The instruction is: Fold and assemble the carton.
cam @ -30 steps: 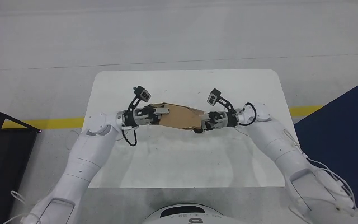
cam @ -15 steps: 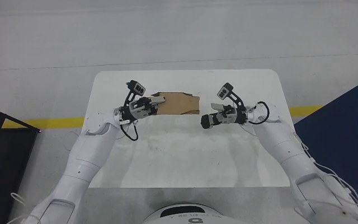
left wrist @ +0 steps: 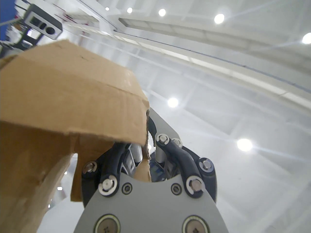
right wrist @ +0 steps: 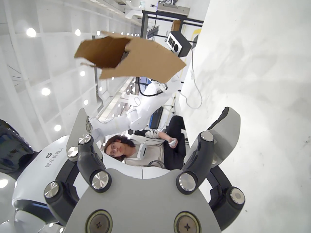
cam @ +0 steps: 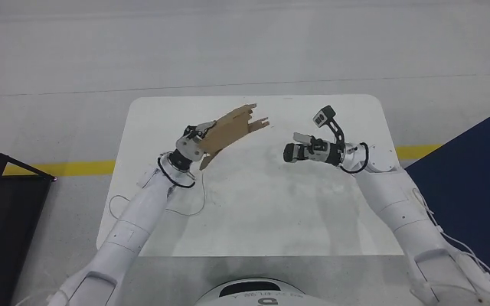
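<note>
Left claw stays clamped on one end of the carton and has swung it up, tilted, above the far left of the tabletop; right claw has let go, wide open over its right side, so folding looks paused

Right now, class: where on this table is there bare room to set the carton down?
The near half of the table is bare through the middle. The gap between the carton and the open right gripper is free too. Crowded: far left, where the left gripper holds the carton up.
</note>
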Controlling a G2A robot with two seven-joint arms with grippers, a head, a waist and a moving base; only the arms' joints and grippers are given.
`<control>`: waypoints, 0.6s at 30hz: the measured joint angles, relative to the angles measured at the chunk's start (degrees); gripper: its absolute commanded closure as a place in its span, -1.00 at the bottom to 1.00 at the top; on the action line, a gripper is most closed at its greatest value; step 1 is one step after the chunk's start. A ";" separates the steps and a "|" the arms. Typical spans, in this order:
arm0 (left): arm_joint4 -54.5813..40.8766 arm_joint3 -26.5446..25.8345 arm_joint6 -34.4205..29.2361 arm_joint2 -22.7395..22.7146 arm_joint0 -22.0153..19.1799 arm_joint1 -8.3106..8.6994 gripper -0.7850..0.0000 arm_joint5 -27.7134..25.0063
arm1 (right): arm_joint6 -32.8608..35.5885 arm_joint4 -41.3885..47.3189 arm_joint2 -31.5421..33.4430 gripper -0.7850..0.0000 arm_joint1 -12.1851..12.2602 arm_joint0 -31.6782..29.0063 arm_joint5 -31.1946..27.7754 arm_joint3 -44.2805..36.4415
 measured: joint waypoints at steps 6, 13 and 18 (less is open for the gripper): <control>-9.31 3.64 -4.64 2.97 -2.80 -2.28 1.00 7.76 | -1.35 -1.08 1.63 -1.00 0.49 -1.03 0.58 -2.55; -1.98 5.36 -13.54 6.67 -5.74 -3.46 1.00 9.52 | -3.93 -3.04 1.34 -1.00 0.49 -1.41 2.57 -3.18; 0.82 6.59 -20.00 7.53 -5.90 -3.71 1.00 11.07 | -7.67 -8.08 1.31 -1.00 0.73 -2.07 4.06 -5.75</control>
